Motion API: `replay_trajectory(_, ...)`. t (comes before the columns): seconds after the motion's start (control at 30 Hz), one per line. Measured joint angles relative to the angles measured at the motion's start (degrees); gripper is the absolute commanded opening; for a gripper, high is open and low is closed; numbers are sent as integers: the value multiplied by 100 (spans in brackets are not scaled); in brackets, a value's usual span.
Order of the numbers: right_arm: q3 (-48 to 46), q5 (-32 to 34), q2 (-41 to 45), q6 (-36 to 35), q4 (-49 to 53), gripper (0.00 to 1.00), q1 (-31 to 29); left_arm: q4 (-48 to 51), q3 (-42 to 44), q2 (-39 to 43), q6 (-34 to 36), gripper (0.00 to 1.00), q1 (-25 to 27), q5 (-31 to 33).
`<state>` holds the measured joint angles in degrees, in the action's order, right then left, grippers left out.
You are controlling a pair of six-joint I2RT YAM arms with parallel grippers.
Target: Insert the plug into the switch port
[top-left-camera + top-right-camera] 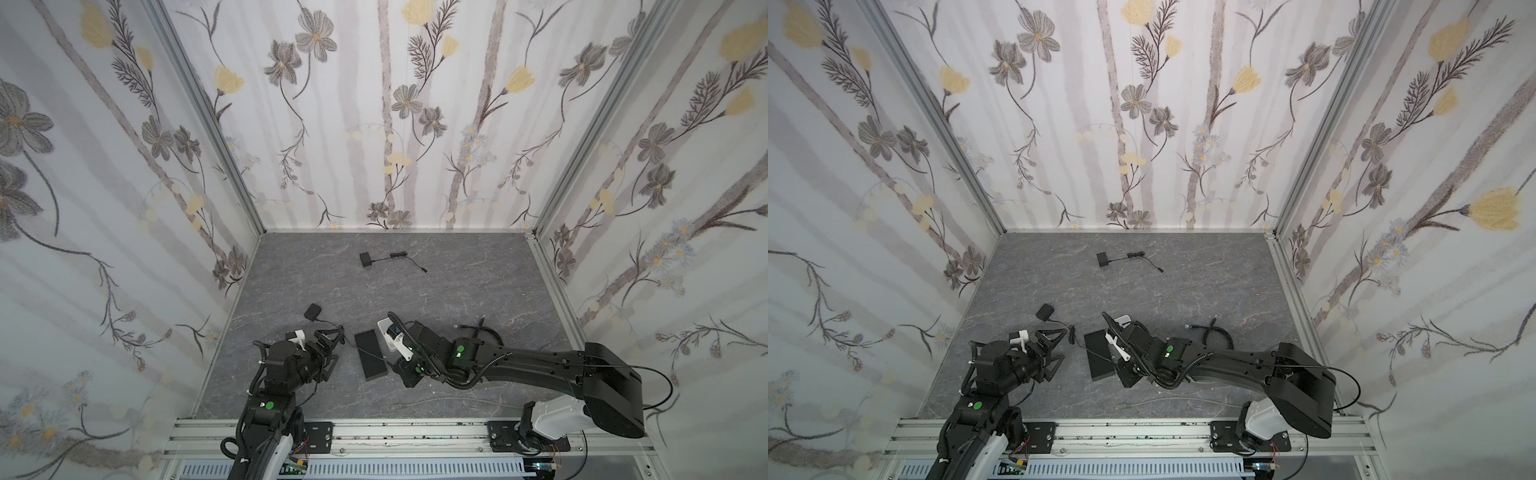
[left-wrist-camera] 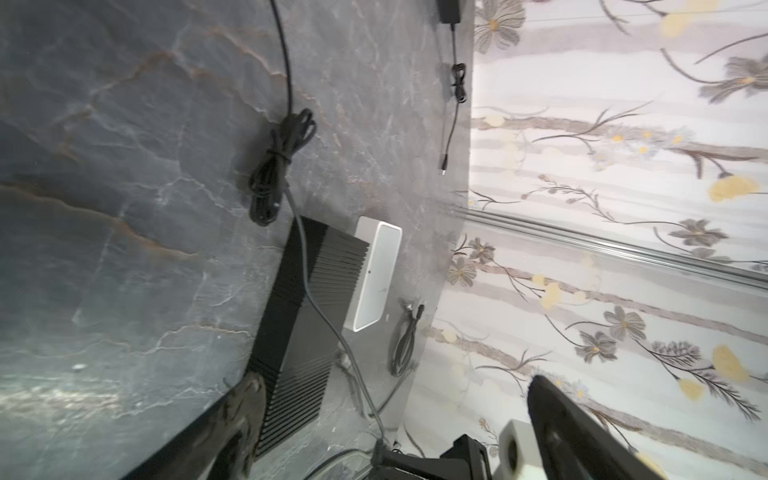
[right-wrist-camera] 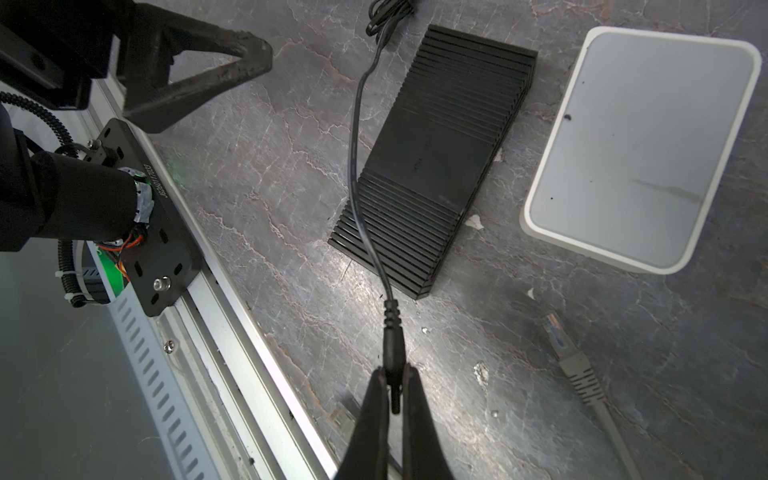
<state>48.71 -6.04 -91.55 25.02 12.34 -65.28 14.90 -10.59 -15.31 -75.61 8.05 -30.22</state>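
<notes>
The grey marbled table (image 1: 457, 282) carried a black ribbed box (image 3: 436, 166) and, just beside it, the flat white box (image 3: 640, 145). The switch port on its side face could not be made out. A black cable (image 3: 355, 145) crossed the ribbed box. The left gripper (image 1: 1064, 344) stood spread wide, holding nothing. The right gripper (image 3: 392, 380) pinched the plug (image 3: 392, 345) near the ribbed box's corner, apart from the white box.

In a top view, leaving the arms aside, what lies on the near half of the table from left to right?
small black adapter → black ribbed box → white box → coiled network cable
</notes>
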Motion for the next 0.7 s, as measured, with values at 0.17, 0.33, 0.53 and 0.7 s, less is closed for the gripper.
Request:
replay_trajectory(0.17, 0, 0, 186, 46, -101, 0, 11, 284, -437, 483, -57, 100, 0, 151)
replay_trajectory(0.33, 129, 2, 186, 105, -131, 0, 31, 68, 57, 304, -745, 100, 15, -289)
replay_trajectory(0.53, 396, -109, 0, 245, -337, 0, 31, -352, 129, -4, -1244, 100, 59, -813)
replay_trajectory(0.7, 745, -278, -396, 256, -452, 0, 31, -621, 125, -343, -1335, 99, 170, -1064)
